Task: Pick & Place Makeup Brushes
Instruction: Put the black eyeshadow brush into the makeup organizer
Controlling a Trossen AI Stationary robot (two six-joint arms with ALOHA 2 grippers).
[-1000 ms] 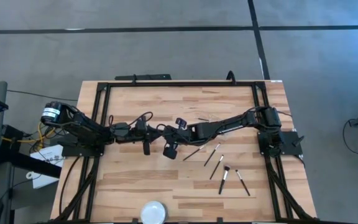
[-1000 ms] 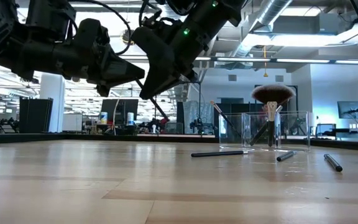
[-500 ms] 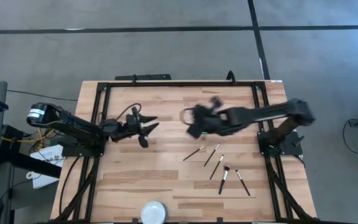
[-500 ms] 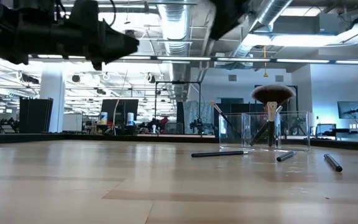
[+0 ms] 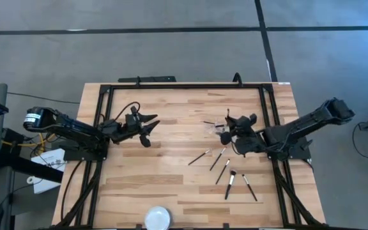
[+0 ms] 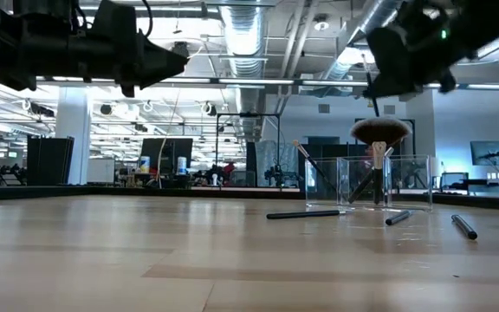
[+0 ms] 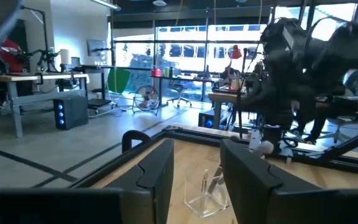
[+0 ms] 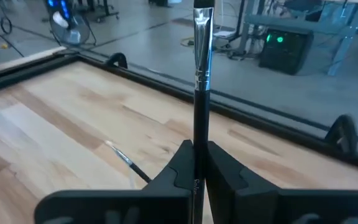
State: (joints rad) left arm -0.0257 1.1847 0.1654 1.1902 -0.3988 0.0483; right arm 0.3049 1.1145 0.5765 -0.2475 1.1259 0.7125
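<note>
My right gripper (image 5: 227, 131) (image 8: 199, 168) hangs above the table's right part, next to the clear holder (image 5: 214, 126) (image 6: 372, 182), and is shut on one slim dark brush with a silver ferrule (image 8: 202, 74). The holder stands several brushes upright, one with a fluffy reddish-brown head (image 6: 379, 130). Several more brushes lie flat on the wood (image 5: 199, 156) (image 5: 222, 170) (image 5: 250, 188) (image 6: 306, 214). My left gripper (image 5: 149, 130) (image 7: 194, 174) is open and holds nothing, raised over the table's left half. My right gripper pinches the brush by its dark handle (image 8: 199, 155) between the two fingers. The brush stands upright across the fingers and sticks out above and below them, ferrule and bristle tip (image 8: 202, 18) free. It is lifted clear of the table.
A round white dish (image 5: 157, 218) sits at the near edge. A black metal frame (image 5: 184, 86) runs around the tabletop. One thin brush (image 8: 126, 160) lies on the wood below my right gripper. Bare wood lies between the two arms.
The two grippers were together over the middle of the table. My right gripper has swung toward the right edge, carrying the brush, and now hangs by the clear holder. My left gripper has drawn back toward the left edge.
</note>
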